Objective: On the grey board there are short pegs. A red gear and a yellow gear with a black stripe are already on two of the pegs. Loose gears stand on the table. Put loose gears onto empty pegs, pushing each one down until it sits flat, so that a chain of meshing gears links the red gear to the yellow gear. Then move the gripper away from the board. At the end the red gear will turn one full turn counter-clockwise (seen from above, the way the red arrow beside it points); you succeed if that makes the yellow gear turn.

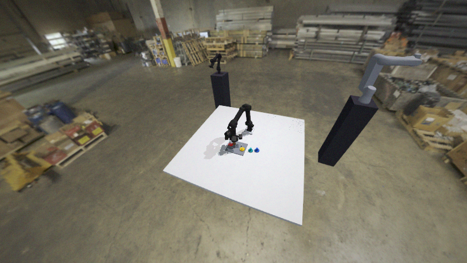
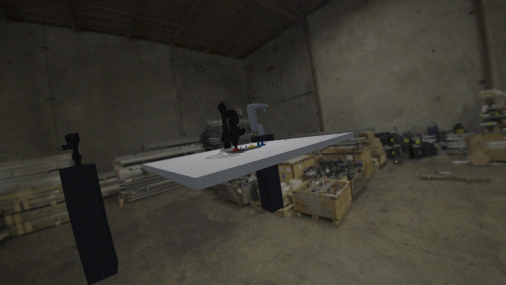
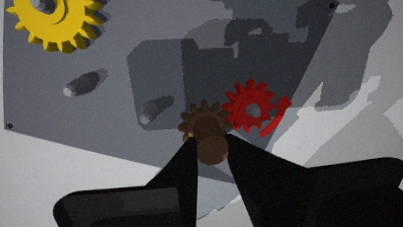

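Hand [image 1: 233, 140] [image 2: 235, 145] [image 3: 209, 141] closed on brown gear [image 1: 233, 143] [image 2: 236, 147] [image 3: 203, 120], gripped by its knob, over grey board [image 1: 236, 151] [image 2: 244, 151] [image 3: 114, 123]. Its teeth showed right at red gear [image 1: 230, 144] [image 2: 236, 150] [image 3: 241, 108]; we couldn't tell if fully seated. Red arrow [image 3: 278, 118] lay on red's far side. Next out, we noted near peg [image 3: 155, 111], then far peg [image 3: 81, 85], both w/o gears, then yellow gear [image 1: 242, 149] [image 2: 251, 146] [image 3: 40, 20] on bd. Off bd, on white surface [image 1: 261, 183] [image 2: 247, 159] [image 3: 49, 183]: teal gear [image 1: 250, 150] [image 2: 258, 144] nr yellow, blue gear [image 1: 257, 150] [image 2: 262, 143] beyond it.
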